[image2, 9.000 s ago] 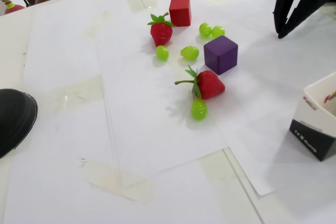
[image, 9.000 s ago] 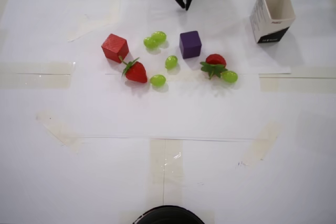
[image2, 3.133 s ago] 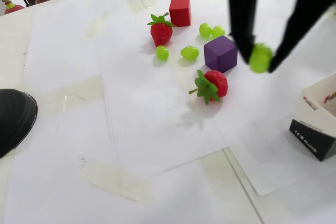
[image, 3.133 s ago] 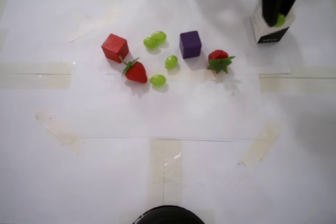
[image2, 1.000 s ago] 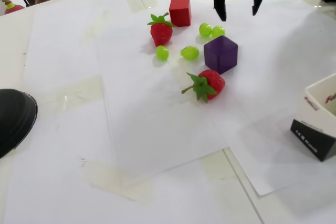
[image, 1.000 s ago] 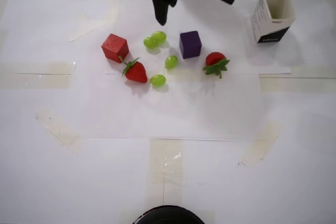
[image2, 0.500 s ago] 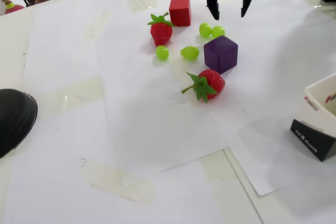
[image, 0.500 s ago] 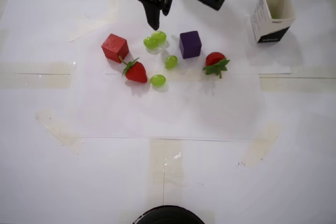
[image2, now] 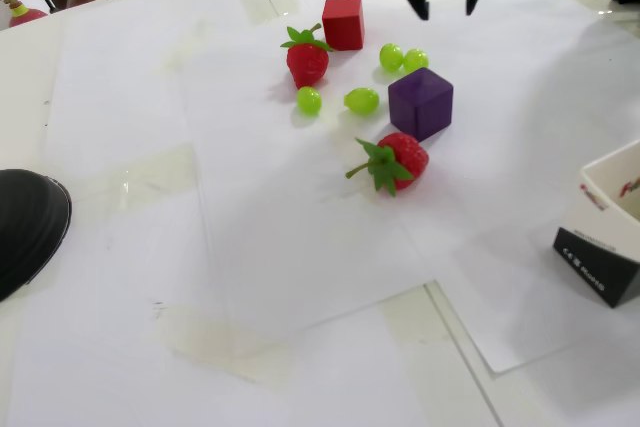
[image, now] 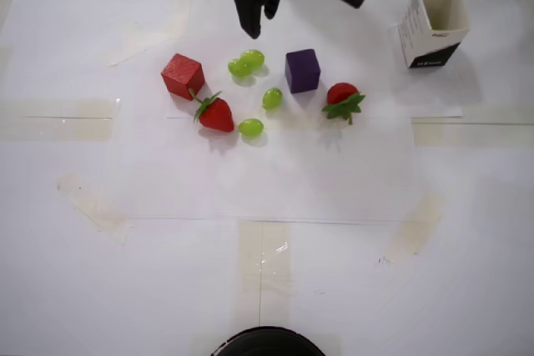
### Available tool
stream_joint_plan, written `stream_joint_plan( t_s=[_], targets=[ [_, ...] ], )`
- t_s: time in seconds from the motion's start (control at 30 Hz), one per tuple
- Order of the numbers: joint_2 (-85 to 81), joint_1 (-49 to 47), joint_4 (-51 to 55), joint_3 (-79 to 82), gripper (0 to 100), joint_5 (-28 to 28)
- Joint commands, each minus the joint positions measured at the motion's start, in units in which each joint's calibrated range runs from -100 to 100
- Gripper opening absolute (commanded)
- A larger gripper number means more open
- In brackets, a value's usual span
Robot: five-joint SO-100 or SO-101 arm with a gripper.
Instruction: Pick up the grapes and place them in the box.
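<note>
Several light-green grapes lie mid-table in the overhead view: a touching pair point(image: 245, 63), one point(image: 272, 98) beside the purple cube and one point(image: 250, 127) by a strawberry. The fixed view shows the pair point(image2: 403, 58) and the two single grapes point(image2: 361, 100) point(image2: 309, 100). The white box point(image: 431, 24) stands upright at the back right, mouth open; the fixed view shows it point(image2: 610, 237) at the right edge. My black gripper point(image: 261, 22) point(image2: 445, 7) is open and empty, raised just behind the grape pair.
A red cube point(image: 183, 75), a purple cube point(image: 302, 70) and two strawberries point(image: 215, 112) point(image: 342, 99) sit among the grapes. A black round object point(image: 267, 343) is at the front edge. White paper sheets taped together cover the table.
</note>
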Motion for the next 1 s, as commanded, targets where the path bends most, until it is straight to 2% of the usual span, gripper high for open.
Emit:
stream_joint_plan(
  t_s=[0.0,0.1,0.27,0.43,0.6,0.67,0.87,0.97],
  targets=[
    [-4.2,1.6,1.6,1.7,14,0.1],
    [-5.1,1.7,6.7,-3.7,13,-0.1],
    [-5.8,1.1,5.2,-2.3,11,0.6],
    [-5.2,1.4,-4.7,6.6,12,3.0],
    [-3.9,0.4,-20.8,19.5,13,4.2],
    [-3.9,-0.3,-22.6,20.4,13,4.2],
    [-4.6,-0.5,-22.0,18.2,14,4.5],
    [-5.2,-0.3,-16.9,13.8,14,4.8]
  ],
)
